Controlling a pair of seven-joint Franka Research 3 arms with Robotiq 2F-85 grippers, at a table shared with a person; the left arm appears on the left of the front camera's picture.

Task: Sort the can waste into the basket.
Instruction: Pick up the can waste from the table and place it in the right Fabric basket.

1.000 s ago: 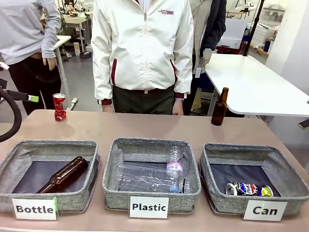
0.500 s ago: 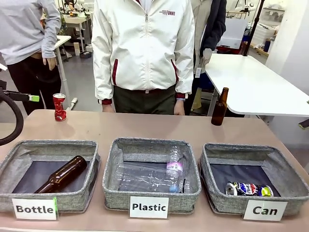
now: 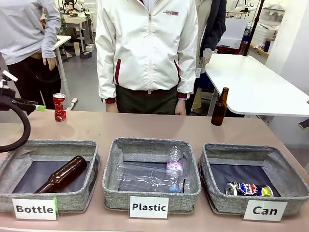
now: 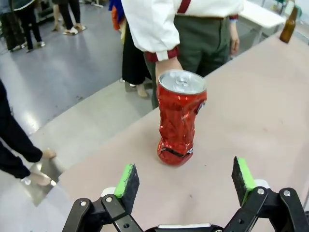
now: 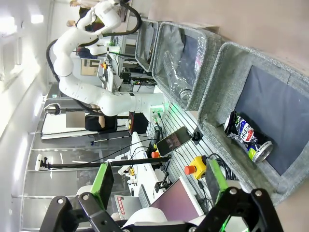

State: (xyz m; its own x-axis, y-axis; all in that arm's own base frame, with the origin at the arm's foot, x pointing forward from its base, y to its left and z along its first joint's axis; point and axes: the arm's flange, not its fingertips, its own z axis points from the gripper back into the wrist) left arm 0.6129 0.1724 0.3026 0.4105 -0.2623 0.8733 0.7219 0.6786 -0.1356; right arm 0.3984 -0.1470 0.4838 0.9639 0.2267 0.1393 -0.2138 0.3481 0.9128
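A crushed red can stands upright on the table's far left; in the left wrist view the red can is just ahead of my left gripper, which is open with nothing between its green pads. From the front, the left gripper hovers just left of the can, apart from it. The blue-silver can lies on its side inside the "Can" basket at the front right. Off to the side of that basket and the blue-silver can hangs my right gripper, open and holding nothing.
The "Bottle" basket holds a brown bottle, and the "Plastic" basket holds clear bottles. Another brown bottle stands at the far right. A person in a white jacket stands at the far edge, with one hand behind the red can.
My left gripper has dropped a little and moved right, closer to the red can. The person has shifted slightly to the right.
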